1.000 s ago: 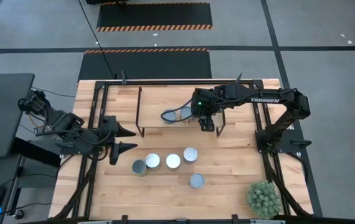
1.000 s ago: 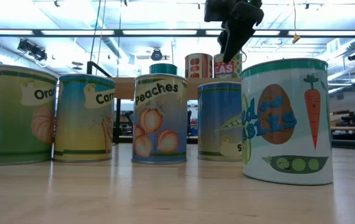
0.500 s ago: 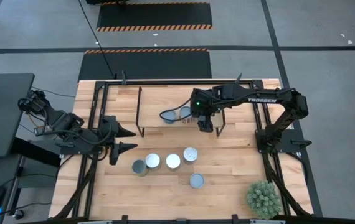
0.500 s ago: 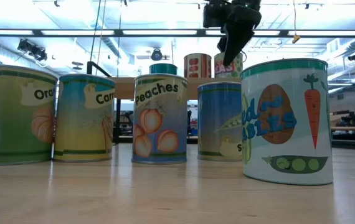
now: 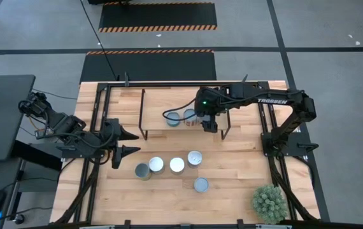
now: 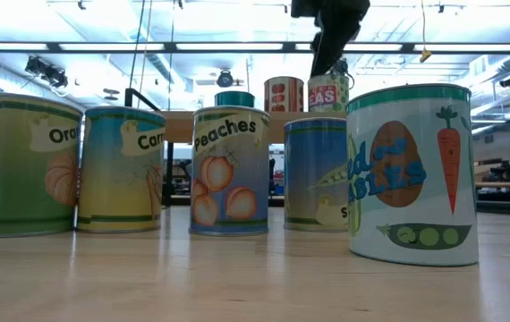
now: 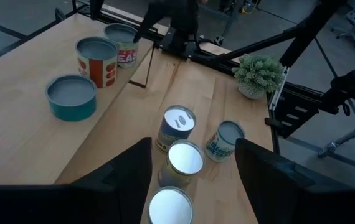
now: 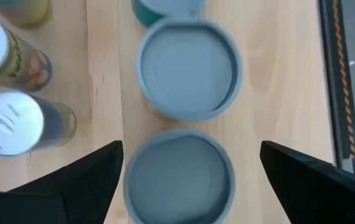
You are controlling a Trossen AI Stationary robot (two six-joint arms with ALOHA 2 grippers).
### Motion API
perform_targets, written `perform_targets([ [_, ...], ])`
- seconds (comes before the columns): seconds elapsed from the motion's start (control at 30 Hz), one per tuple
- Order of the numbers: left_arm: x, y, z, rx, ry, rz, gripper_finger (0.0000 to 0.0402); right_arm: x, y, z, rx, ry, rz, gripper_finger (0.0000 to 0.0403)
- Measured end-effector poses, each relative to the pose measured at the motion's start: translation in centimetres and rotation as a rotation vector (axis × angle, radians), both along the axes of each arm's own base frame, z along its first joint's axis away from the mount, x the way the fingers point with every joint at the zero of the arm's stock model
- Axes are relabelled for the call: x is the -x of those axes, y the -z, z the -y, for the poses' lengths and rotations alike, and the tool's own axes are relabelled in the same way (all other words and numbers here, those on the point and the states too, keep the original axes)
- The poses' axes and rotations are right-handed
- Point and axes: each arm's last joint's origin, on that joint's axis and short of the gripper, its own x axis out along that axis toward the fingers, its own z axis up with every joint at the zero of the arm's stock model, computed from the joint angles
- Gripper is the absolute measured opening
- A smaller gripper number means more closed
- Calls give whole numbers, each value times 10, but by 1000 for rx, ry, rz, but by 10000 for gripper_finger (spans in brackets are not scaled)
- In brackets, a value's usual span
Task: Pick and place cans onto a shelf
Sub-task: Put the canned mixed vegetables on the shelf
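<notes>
Left gripper (image 5: 128, 142) waits at the table's left side, fingers apart, nothing between them; the five cans not yet moved sit just ahead of it on the tabletop: a dark-topped one (image 5: 142, 171), two white-topped (image 5: 156, 165) (image 5: 177, 165), a pale one (image 5: 195, 157) and a blue-grey one (image 5: 200, 185) nearest the plant (image 5: 269, 202).

On the shelf (image 5: 156, 111): three cans placed, a low teal tin (image 7: 71, 96), a red-label can (image 7: 96, 53) and a "PEAS" can (image 6: 327, 92). So approx 3 of 8 done, 5 left.

Right gripper (image 5: 208, 123) hangs directly above the peas can, fingers spread wide w/ the can's top (image 8: 179, 176) below and between them, not clamped.

Vs a sec ago: right gripper has opened further and risen off the peas can, shifting slightly toward the shelf's middle. Left arm and table cans unchanged.
</notes>
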Motion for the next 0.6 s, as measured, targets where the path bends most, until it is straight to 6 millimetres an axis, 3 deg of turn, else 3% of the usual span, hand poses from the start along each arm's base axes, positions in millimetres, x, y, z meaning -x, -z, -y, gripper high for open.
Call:
perform_targets([
  [0.37,1,3,-1,-19,3,-32,233,-1,-27,-25,18,49,88,385],
  [0.6,1,3,-1,-34,-2,-30,233,-11,-20,-76,-28,49,126,385],
])
